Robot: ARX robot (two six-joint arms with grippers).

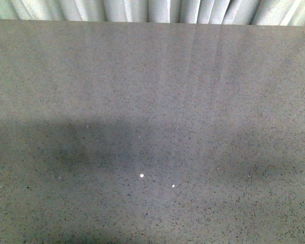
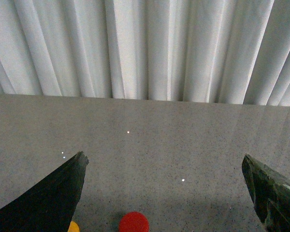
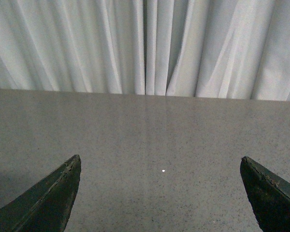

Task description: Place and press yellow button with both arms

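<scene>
In the left wrist view my left gripper (image 2: 164, 162) is open and empty over the grey table (image 2: 145, 125). A sliver of a yellow cap (image 2: 74, 227), most likely the yellow button, shows at the picture's lower edge beside one finger (image 2: 48, 198). A round red cap (image 2: 134, 222) sits next to it, between the fingers and close to the wrist. In the right wrist view my right gripper (image 3: 160, 162) is open and empty over bare table (image 3: 145, 125). The front view shows only the table (image 1: 152, 101); neither arm nor the button is in it.
A white pleated curtain (image 2: 145, 48) hangs behind the table's far edge; it also shows in the right wrist view (image 3: 145, 43) and in the front view (image 1: 152, 10). A soft shadow (image 1: 51, 147) lies across the table's left side.
</scene>
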